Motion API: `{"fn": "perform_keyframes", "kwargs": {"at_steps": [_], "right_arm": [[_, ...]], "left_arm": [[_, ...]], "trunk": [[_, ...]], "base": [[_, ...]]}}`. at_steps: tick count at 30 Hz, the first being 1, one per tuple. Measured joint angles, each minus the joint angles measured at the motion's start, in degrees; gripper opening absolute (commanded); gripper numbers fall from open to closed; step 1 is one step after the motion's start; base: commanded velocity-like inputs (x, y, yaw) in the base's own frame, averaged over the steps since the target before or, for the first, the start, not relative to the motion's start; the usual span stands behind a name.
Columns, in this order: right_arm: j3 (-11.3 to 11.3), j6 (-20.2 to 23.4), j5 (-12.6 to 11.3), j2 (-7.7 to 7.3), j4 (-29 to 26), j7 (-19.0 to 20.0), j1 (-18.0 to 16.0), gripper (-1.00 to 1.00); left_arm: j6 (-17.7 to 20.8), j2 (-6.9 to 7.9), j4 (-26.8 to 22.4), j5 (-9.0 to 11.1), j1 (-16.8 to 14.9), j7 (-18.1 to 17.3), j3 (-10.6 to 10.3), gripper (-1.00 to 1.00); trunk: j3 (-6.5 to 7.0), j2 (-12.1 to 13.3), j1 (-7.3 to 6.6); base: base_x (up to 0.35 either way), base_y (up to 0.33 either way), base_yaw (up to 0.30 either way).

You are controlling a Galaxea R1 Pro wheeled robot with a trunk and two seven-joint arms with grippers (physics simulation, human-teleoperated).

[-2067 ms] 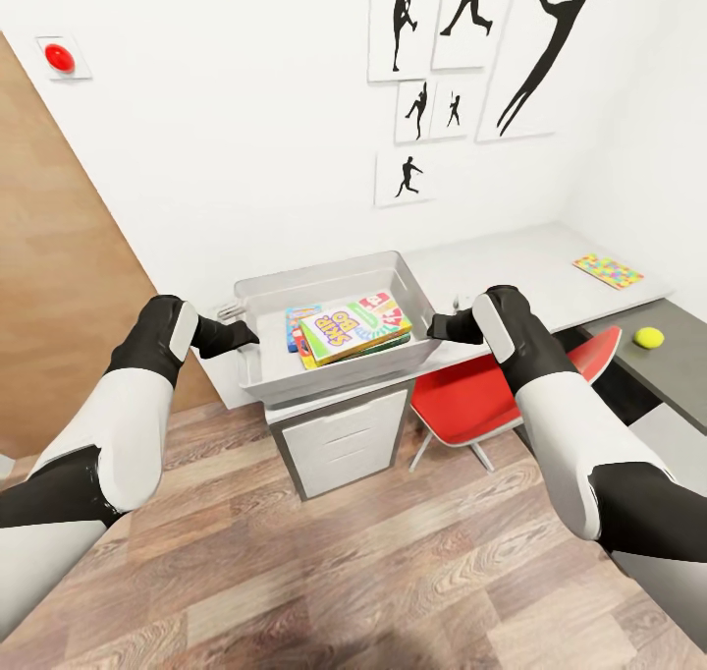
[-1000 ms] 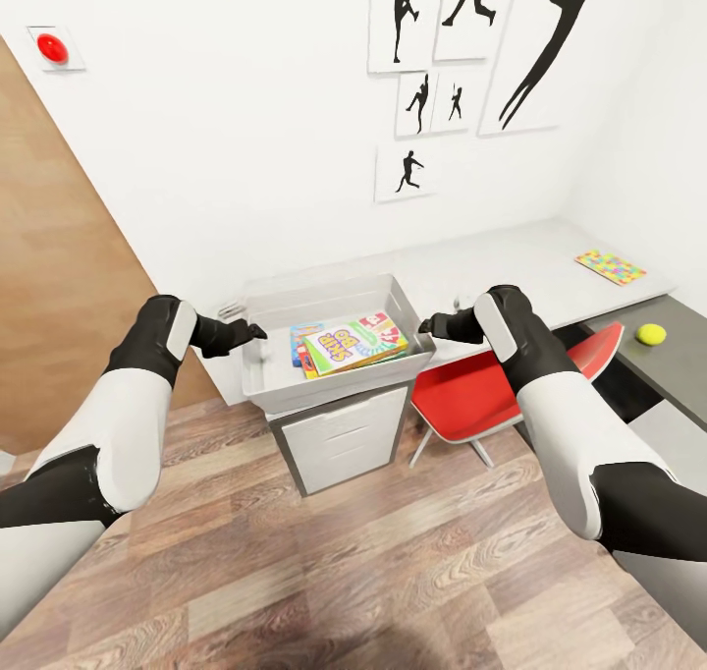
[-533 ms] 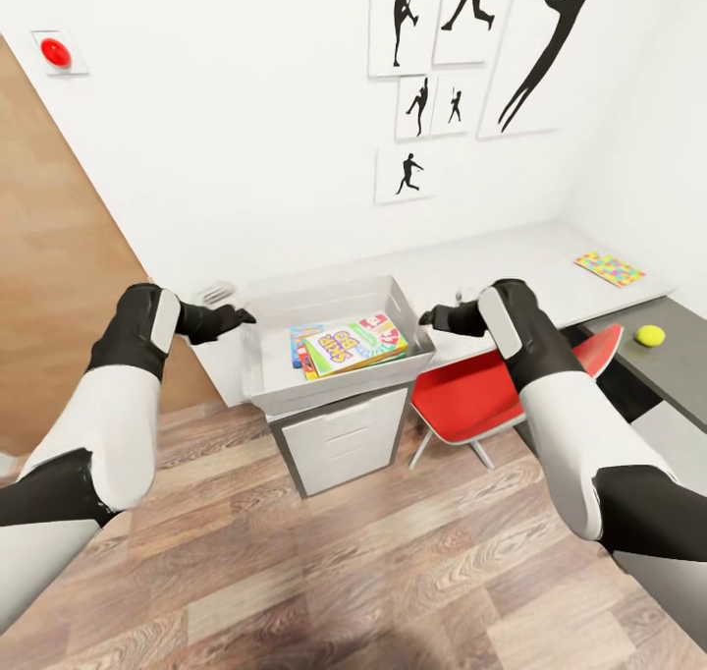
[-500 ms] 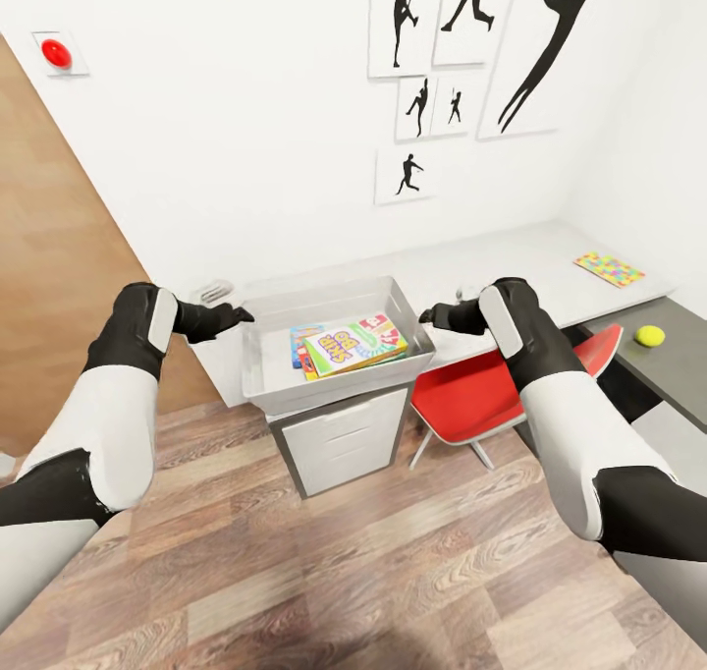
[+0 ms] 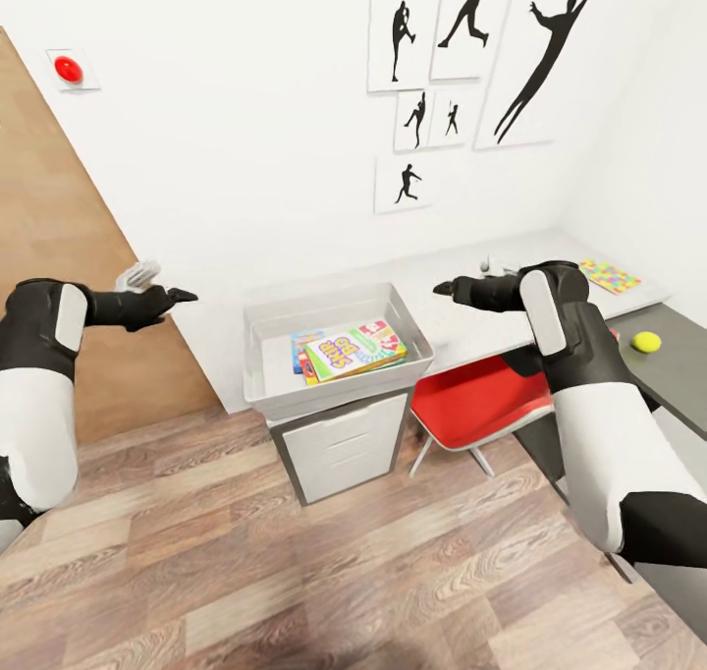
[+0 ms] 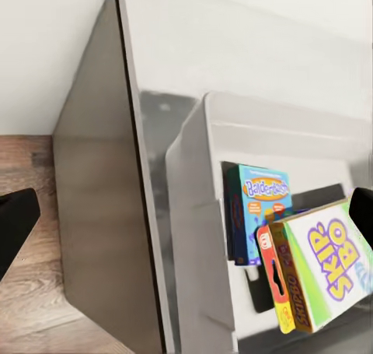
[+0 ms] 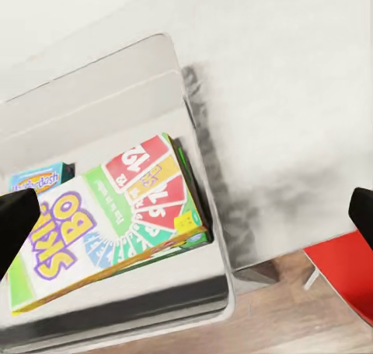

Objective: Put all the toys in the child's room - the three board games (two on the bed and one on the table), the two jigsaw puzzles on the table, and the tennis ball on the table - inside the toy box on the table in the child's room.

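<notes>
Both my arms reach forward, raised, flanking the toy box (image 5: 257,356) on the desk (image 5: 511,267). Left end effector (image 5: 182,296) and right end effector (image 5: 442,287) both spread, empty. Board games (image 5: 353,348) lie inside.

Two arms, each a smooth white shell over the upper segment, glossy black sleeve at elbow and forearm, with a white inset panel on the black section behind the wrist. Left gripper (image 5: 180,296) and right gripper (image 5: 441,287): matte black, slim tapered fingers. Light-grey fitting beside left wrist.
</notes>
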Motion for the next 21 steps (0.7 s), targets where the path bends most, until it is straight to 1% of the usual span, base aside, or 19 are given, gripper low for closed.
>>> {"fn": "perform_keyframes", "kwargs": {"at_steps": [2,4,8,9,12,14,15,16,18,21], "right_arm": [[-1.2,0.0,-0.2,-0.76,-0.9,1.6,0.9,1.00],[-2.7,-0.1,-0.7,-1.48,-1.7,3.6,2.0,1.00],[-6.0,-0.1,-2.1,-3.11,-3.0,8.3,5.2,1.00],[-7.8,-0.1,-2.7,-4.22,-3.6,11.3,7.3,1.00],[-10.8,-0.1,-4.6,-6.67,-4.8,16.7,11.2,1.00],[-12.9,-0.1,-6.1,-8.44,-5.7,21.0,14.3,1.00],[-14.8,-0.1,-7.4,-9.96,-6.5,25.6,17.6,1.00],[-15.8,-0.1,-8.4,-10.65,-6.9,28.1,19.6,1.00],[-17.4,-0.1,-9.4,-11.60,-7.4,32.9,23.4,1.00],[-19.5,-1.1,-10.3,-12.46,-7.8,39.3,29.1,1.00]], "left_arm": [[0.0,2.37,0.0,0.2,0.0,-2.7,0.0,1.00],[-0.1,4.79,0.1,0.3,0.1,-6.1,-0.1,1.00],[-0.1,9.49,0.4,0.5,0.5,-14.7,-0.1,1.00],[-0.1,11.69,0.5,0.5,0.9,-19.2,-0.1,1.00],[0.0,15.20,0.7,0.5,2.6,-26.1,-0.2,1.00],[0.0,17.29,0.7,0.6,4.4,-30.3,-0.2,1.00],[-0.1,19.11,0.8,0.5,6.7,-34.2,-0.2,1.00],[0.0,19.98,0.8,0.7,8.1,-36.2,-0.2,1.00],[0.0,21.32,0.8,0.7,10.9,-39.8,-0.2,1.00],[-0.2,22.60,0.8,0.7,15.1,-44.5,-0.1,1.00]], "trunk": [[0.19,0.0,0.00],[0.37,0.0,0.00],[0.74,0.0,0.00],[0.83,0.0,0.00],[1.11,0.0,0.00],[1.30,0.0,0.00],[1.38,0.0,-0.01],[1.48,0.0,0.00],[1.67,0.0,0.00],[1.95,0.0,0.00]], "base": [[0.000,0.000,0.000],[0.000,0.000,0.000],[0.000,0.000,0.000],[0.000,0.000,0.000],[0.000,0.000,0.000],[0.000,0.000,0.000],[0.000,0.000,0.000],[0.000,0.000,0.000],[0.000,0.000,0.000],[0.000,0.000,0.000]]}}
